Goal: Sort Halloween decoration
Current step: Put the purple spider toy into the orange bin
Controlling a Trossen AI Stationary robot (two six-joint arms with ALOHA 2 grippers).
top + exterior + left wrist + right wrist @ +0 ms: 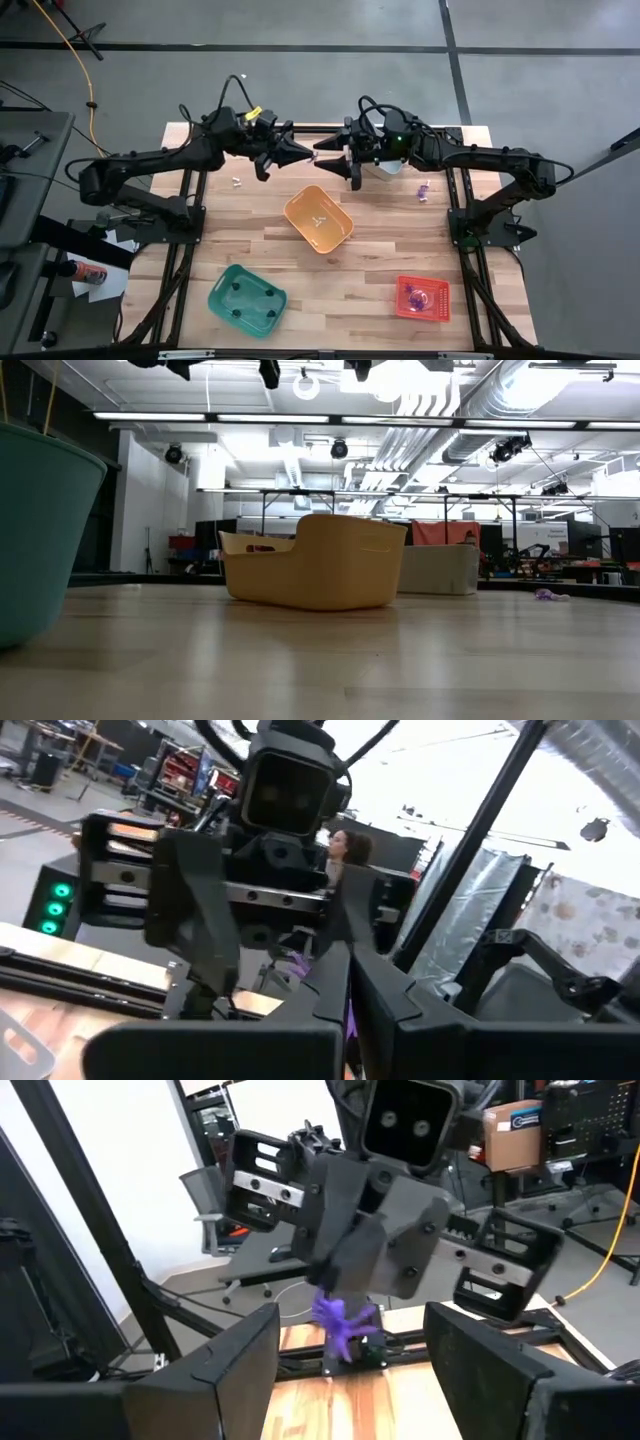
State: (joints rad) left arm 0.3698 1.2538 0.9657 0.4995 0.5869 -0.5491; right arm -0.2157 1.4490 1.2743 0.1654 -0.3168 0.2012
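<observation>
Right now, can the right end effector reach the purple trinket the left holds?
Probably yes: the right end effector is open and faces the purple trinket hanging from the shut left end effector, nothing between them.

Wooden tabletop (250, 245) carries three bins well apart: orange bin (318, 218) tilted near centre, green bin (247, 299) toward the front left, red bin (423, 298) toward the front right. Yellow cable (62, 45) runs across the grey floor (300, 90) at back left. Side bench (30, 190) to the left holds clutter, with an orange-labelled can (88, 270) near it. In the low view the orange bin (312, 560) sits mid-tabletop, the green bin's wall (40, 530) close at the left edge, white box (438, 568) behind. Ceiling lights (300, 418) and ducts (470, 410) overhead. Office chair (208, 1200) and cardboard box (512, 1125) show in the right wrist view.
</observation>
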